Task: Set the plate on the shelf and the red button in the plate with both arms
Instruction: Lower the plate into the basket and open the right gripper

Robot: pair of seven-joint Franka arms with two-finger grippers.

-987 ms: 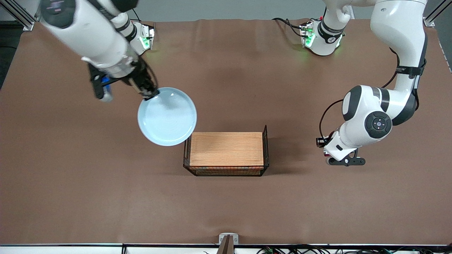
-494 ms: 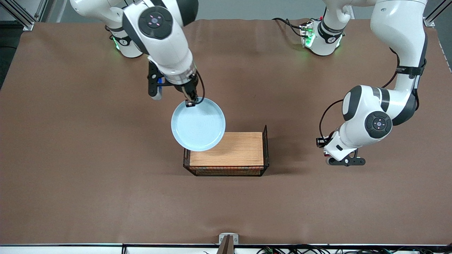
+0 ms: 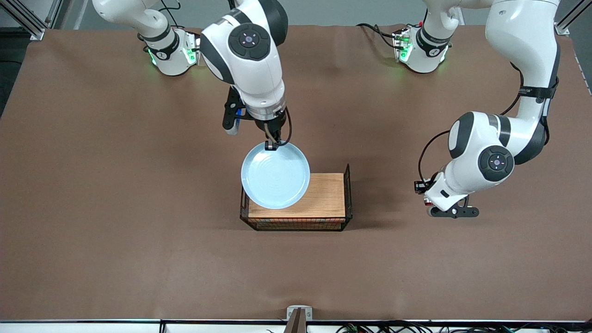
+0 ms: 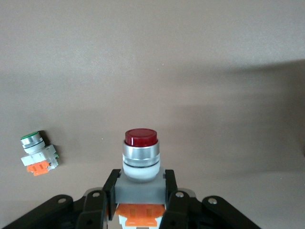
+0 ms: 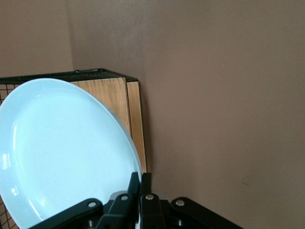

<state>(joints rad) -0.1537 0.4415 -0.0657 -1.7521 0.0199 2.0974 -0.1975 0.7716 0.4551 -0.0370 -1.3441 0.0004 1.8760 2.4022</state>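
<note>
Front view: since a second ago my right arm has swung in from the right arm's end of the desk. The right gripper [image 3: 272,146] is pinched on the rim of the round pale blue plate [image 3: 275,175], which now hangs over the wire basket with a wooden board [image 3: 323,196] at mid-desk, covering the board's half toward the right arm's end. I judge the plate nearly in place, with lowering and release remaining. The left arm has not moved, low over the brown desk [image 3: 138,259] toward the left arm's end.

Left wrist view: the left gripper [image 4: 140,188] is clamped on the white-bodied red button [image 4: 140,152], red cap outward. A similar green-capped button [image 4: 37,153] lies on the desk nearby.

Right wrist view: the fingers [image 5: 143,183] meet on the plate's rim; the plate tilts above the basket.
</note>
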